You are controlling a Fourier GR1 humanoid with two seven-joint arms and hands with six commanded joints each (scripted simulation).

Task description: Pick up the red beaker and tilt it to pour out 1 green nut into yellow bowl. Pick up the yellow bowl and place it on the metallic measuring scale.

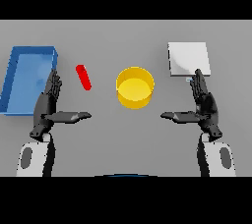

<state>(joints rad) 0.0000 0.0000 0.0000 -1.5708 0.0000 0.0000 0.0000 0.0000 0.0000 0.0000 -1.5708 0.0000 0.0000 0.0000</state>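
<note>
Left hand (48, 104) hovers over the table (123, 139) with fingers straight and thumb stuck out sideways, holding nothing, just beside the blue tray (19, 78). Right hand (204, 105) mirrors it, fingers straight, tips overlapping the near edge of the scale (188, 59). Between them, the red beaker (83, 77) stands upright left of the yellow bowl (135, 87), apart from it.
</note>
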